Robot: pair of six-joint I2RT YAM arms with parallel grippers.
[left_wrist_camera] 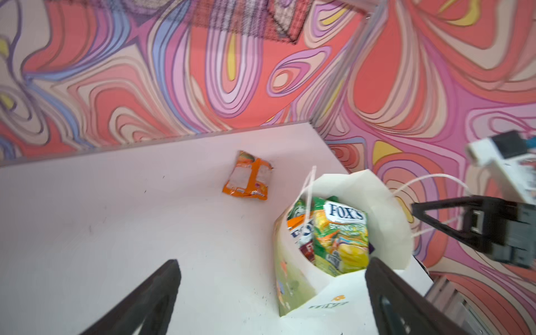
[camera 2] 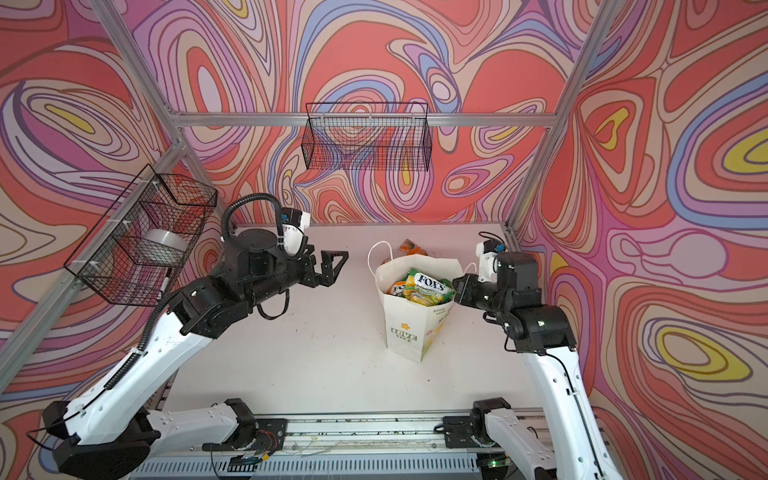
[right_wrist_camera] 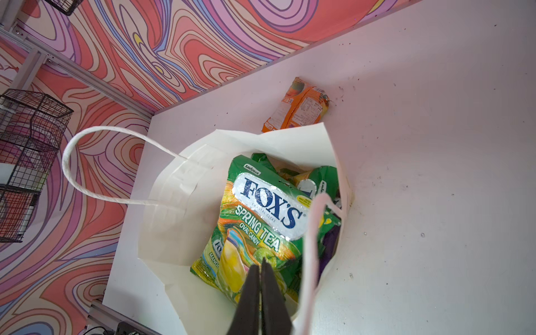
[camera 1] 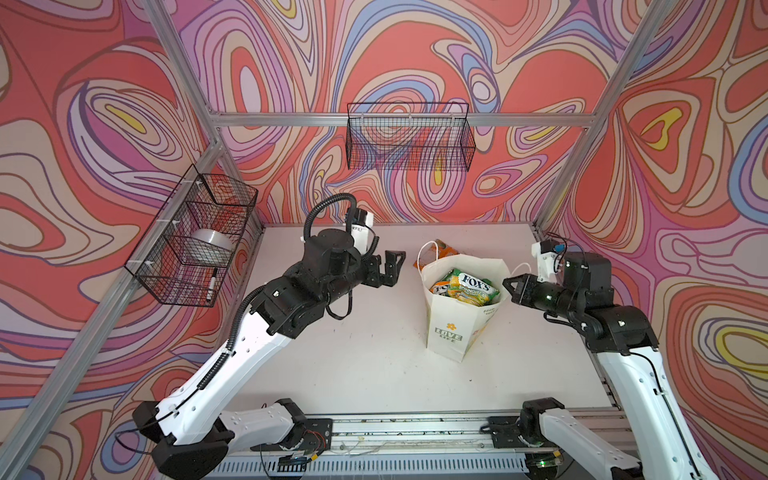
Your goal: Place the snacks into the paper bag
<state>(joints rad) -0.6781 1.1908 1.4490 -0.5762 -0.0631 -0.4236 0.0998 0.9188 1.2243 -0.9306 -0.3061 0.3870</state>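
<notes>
A pale worktop (camera 1: 374,374), flecked with small dark specks, lies between walls covered in a swirling wall pattern (camera 1: 104,104) of red, pink, lilac and yellow, edged by aluminium bars (camera 1: 291,119). A black wire back basket (camera 1: 409,137) hangs from the rear bar. A partitioned side basket (camera 1: 195,237) on the left wall holds a grey roll (camera 1: 212,241) in its middle compartment and a leaning marker pen (camera 1: 212,284) in the nearest one.
</notes>
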